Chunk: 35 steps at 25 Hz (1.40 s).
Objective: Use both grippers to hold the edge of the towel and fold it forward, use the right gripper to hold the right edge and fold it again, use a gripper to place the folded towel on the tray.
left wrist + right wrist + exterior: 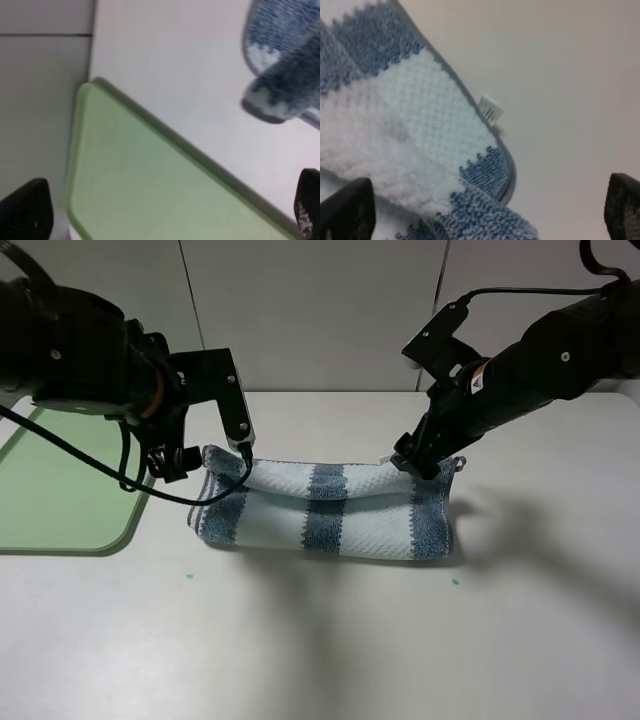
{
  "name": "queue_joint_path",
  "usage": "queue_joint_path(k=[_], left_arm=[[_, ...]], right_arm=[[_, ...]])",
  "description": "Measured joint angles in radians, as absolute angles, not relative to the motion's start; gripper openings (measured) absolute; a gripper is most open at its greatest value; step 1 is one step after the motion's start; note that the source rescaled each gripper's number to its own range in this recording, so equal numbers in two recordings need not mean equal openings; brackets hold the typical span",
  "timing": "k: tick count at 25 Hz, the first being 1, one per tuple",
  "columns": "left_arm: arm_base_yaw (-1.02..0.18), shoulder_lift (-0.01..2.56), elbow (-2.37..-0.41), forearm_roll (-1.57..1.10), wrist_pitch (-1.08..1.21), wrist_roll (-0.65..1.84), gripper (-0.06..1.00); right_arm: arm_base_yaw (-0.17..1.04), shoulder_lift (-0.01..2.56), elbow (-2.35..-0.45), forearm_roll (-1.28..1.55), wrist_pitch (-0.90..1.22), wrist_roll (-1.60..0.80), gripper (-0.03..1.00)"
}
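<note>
- Blue-and-white striped terry towel (330,510) lies folded once, a long band at the centre of the white worktop (320,640).
- Right gripper (420,464) hovers over its two o'clock corner, jaws released. Left gripper (168,204) is at ten o'clock, jaws spread, holding nothing.
- Likely next is the second fold: pinch both layers at the three o'clock edge and carry them low toward nine.
- Pale green plastic tray (60,510) sits at nine o'clock.

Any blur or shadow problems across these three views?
Exterior high: sharp, with soft arm shadows on the table in front and right of the towel. Left wrist: soft throughout, towel corner and tray edge blurred. Right wrist: weave and label fairly crisp, near pile fuzzy.
</note>
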State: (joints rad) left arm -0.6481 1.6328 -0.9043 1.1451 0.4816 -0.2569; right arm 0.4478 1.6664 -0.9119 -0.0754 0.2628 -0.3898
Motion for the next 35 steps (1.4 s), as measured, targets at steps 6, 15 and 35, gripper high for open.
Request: queue_joint_path(k=[6, 15, 35], left_arm=[[-0.707, 1.549, -0.904, 1.092, 0.532, -0.258, 0.96], [-0.778, 1.445, -0.904, 1.047, 0.600, -0.356, 0.98], [-0.778, 1.402, -0.904, 1.040, 0.727, -0.439, 1.00]], right_arm=[[0.448, 1.635, -0.912, -0.032, 0.309, -0.357, 1.00], [0.448, 1.581, -0.912, 0.088, 0.438, -0.339, 1.00], [0.448, 1.541, -0.912, 0.146, 0.574, -0.339, 1.00]])
